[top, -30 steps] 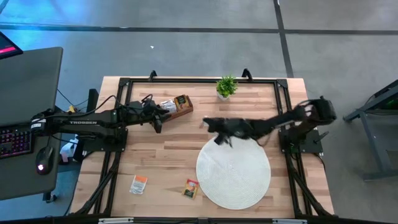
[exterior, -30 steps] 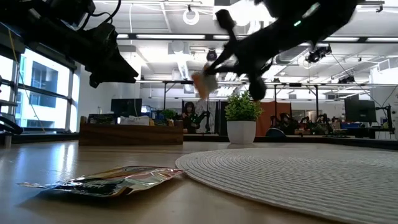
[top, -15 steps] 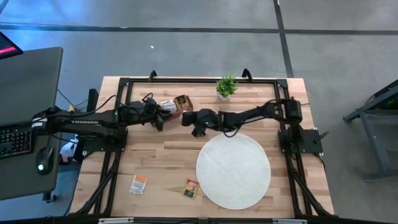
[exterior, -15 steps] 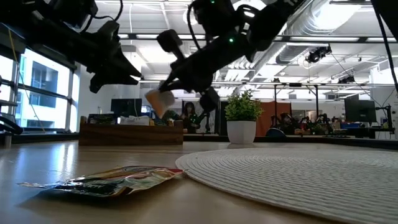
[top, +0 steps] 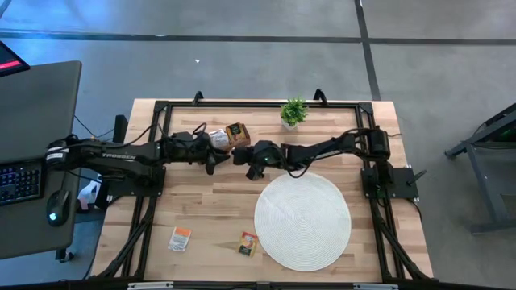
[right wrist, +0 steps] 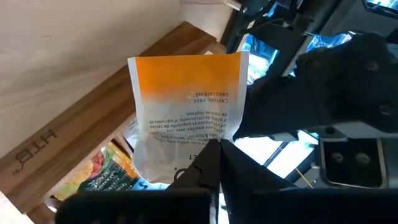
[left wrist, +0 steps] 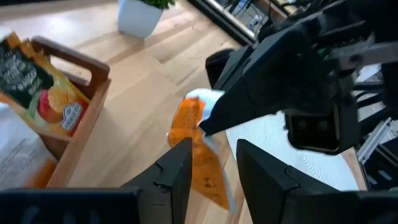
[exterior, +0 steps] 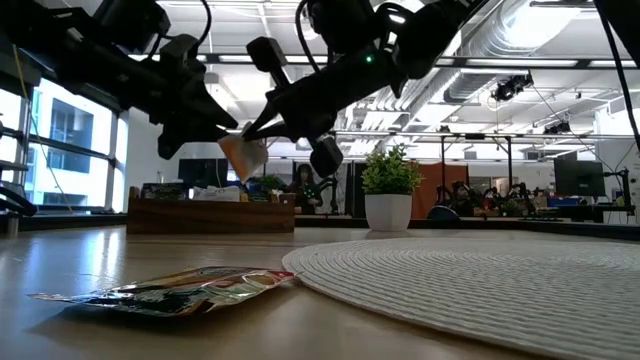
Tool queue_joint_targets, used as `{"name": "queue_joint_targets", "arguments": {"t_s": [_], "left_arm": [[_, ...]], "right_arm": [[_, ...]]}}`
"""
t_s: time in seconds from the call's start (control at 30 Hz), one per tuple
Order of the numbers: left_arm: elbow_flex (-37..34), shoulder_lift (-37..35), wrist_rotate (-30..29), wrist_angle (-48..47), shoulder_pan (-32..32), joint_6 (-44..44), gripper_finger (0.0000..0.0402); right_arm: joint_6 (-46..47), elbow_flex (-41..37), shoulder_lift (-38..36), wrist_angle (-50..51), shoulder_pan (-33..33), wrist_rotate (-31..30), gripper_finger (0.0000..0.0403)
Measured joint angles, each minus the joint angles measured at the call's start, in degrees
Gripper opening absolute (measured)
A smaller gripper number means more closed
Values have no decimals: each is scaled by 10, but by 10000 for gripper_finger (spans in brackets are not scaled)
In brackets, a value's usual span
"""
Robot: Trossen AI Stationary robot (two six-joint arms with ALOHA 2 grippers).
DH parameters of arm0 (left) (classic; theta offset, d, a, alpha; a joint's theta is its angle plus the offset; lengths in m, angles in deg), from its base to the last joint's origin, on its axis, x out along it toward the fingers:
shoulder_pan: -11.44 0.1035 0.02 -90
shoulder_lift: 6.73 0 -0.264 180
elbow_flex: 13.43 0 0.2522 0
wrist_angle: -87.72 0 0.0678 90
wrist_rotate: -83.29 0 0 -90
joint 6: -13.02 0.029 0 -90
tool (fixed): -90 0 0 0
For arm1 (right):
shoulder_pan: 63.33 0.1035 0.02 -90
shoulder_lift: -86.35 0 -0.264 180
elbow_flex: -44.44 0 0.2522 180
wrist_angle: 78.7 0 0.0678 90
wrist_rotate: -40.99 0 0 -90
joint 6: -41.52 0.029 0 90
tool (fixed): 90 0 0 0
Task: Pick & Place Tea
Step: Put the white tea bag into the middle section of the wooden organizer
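Note:
My right gripper (top: pixel 240 155) (right wrist: pixel 214 149) is shut on a white-and-orange tea sachet (right wrist: pixel 186 106) (exterior: pixel 243 155), held in the air just in front of the wooden tray (top: pixel 230 135) at the table's far side. My left gripper (top: pixel 213 158) (left wrist: pixel 214 149) is open and faces it from the left. Its two fingers (left wrist: pixel 180 171) stand on either side of the sachet's orange end (left wrist: pixel 199 158). Two more sachets (top: pixel 180 238) (top: pixel 247 243) lie flat on the table near the front edge. Others stand in the tray. My right gripper pinches the sachet's white end (right wrist: pixel 202 140) between its two fingers. They come nearly level from the table's right. The sachet is lifted clear and tilted, its orange end reaching out toward my left gripper. My left gripper: I cannot tell whether its fingers touch the sachet.
A round white woven mat (top: pixel 302 221) lies at the middle right of the table. A small potted plant (top: pixel 293 111) stands at the far edge, right of the tray. A black frame (top: pixel 161 109) runs around the table's edges.
My right gripper has carried the sachet from above the mat's far edge toward the table's left, up to my left gripper by the tray, staying shut on it. My left gripper has edged toward it and rolled a little, staying open.

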Motion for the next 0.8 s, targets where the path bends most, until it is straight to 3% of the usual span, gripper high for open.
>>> {"name": "queue_joint_targets", "arguments": {"t_s": [0.6,0.8], "left_arm": [[-1,23,4,-5,0,-2,122],[-1,23,4,-1,0,-1,71]], "right_arm": [[32,0,0,-24,0,-2,0],[43,0,0,-25,-1,-1,0]]}}
